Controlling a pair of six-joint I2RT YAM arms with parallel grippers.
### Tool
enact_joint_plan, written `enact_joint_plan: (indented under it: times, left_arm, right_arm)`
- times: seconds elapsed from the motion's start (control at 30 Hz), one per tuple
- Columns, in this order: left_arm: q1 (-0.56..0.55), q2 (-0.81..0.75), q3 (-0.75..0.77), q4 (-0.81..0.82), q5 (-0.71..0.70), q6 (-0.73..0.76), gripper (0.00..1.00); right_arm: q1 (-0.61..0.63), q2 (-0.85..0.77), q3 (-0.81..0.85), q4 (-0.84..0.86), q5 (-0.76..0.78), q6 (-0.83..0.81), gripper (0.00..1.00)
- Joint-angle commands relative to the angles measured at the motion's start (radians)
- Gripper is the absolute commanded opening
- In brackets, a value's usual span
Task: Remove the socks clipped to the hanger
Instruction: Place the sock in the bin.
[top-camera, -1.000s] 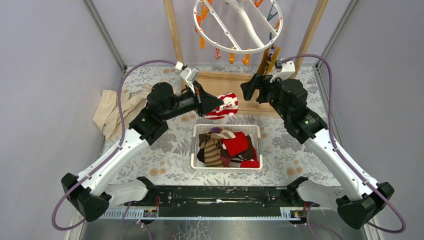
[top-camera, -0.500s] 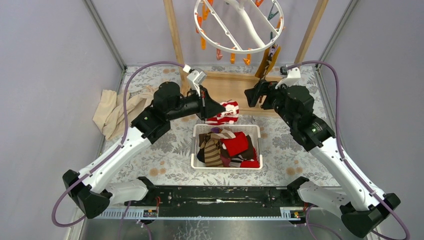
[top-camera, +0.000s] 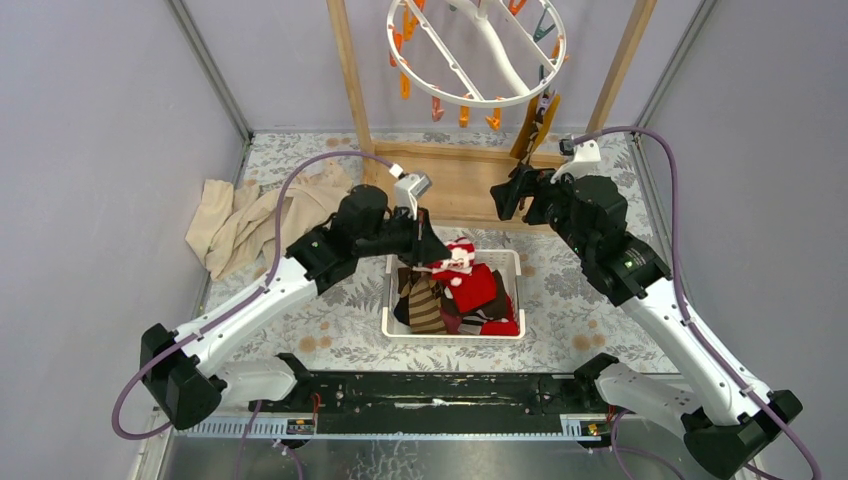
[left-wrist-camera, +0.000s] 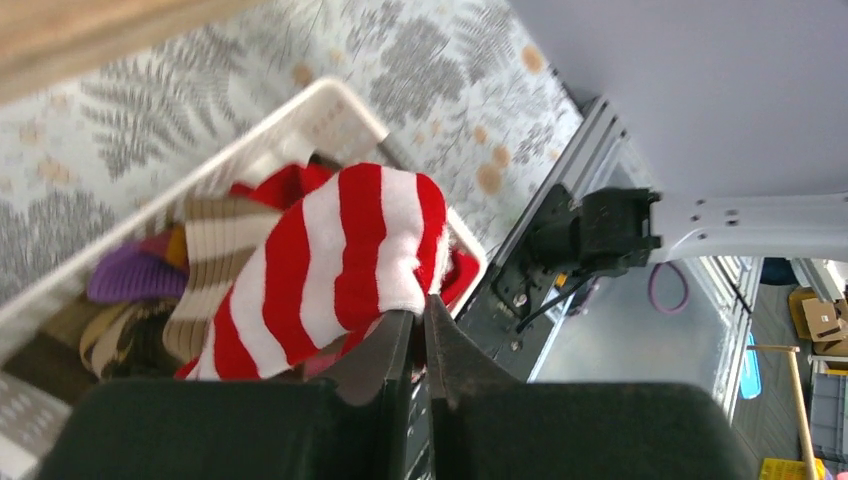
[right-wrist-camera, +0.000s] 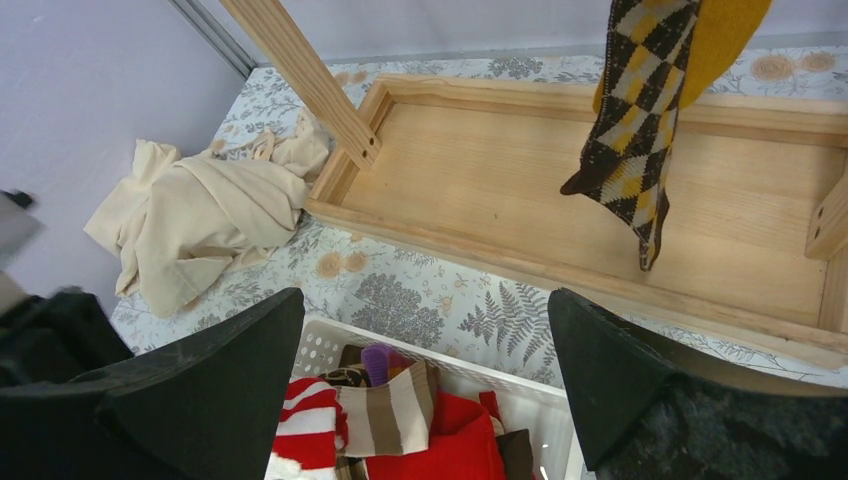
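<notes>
While left tool pinches striped sock over far rim of basket, carry it nearer before letting go; right tool gapes wide, empty

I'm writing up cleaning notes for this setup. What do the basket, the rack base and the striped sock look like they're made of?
The basket is probably moulded white plastic, with smooth rims and perforated walls. The rack base looks like pale unpainted wood, matte, with faint grain lines and joined boards. The striped sock is a soft knit fabric, matte and slightly fuzzy; the fibre cannot be told.
</notes>
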Motion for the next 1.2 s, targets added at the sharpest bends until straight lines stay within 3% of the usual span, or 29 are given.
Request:
enact_joint_plan:
  times: [0.0,0.23,0.47,0.6,0.63,0.67,0.83,1.17]
  left_arm:
    - [-0.010,-0.035,-0.103,-0.028,-0.054,-0.043,0.12]
    - [-0.012,-0.041,-0.247,-0.012,-0.084,-0.086,0.14]
    - [-0.011,-0.007,-0.272,-0.002,-0.093,-0.078,0.39]
    - [-0.014,-0.019,-0.205,-0.042,-0.098,-0.052,0.62]
    - [-0.016,-0.022,-0.185,-0.056,-0.101,-0.043,0.92]
    - [-0.016,-0.024,-0.160,-0.073,-0.106,-0.035,0.98]
    - [-0.018,-0.042,-0.064,-0.139,-0.129,-0.015,0.99]
    - [-0.017,-0.189,-0.064,-0.208,-0.257,-0.050,0.99]
  right_arm:
    - [-0.005,-0.031,-0.007,0.008,-0.002,-0.007,1.00]
    - [-0.005,-0.047,-0.010,-0.042,-0.006,-0.016,1.00]
    - [-0.005,-0.038,-0.033,-0.077,-0.097,-0.014,1.00]
    - [-0.006,-0.011,-0.042,-0.103,-0.200,-0.020,0.98]
    - [-0.006,0.000,-0.043,-0.111,-0.230,-0.017,0.97]
    - [-0.005,0.013,-0.044,-0.120,-0.268,-0.014,0.96]
    - [0.057,0.090,-0.051,-0.152,-0.306,-0.007,0.92]
    - [0.335,0.221,-0.088,-0.184,0.002,0.025,0.89]
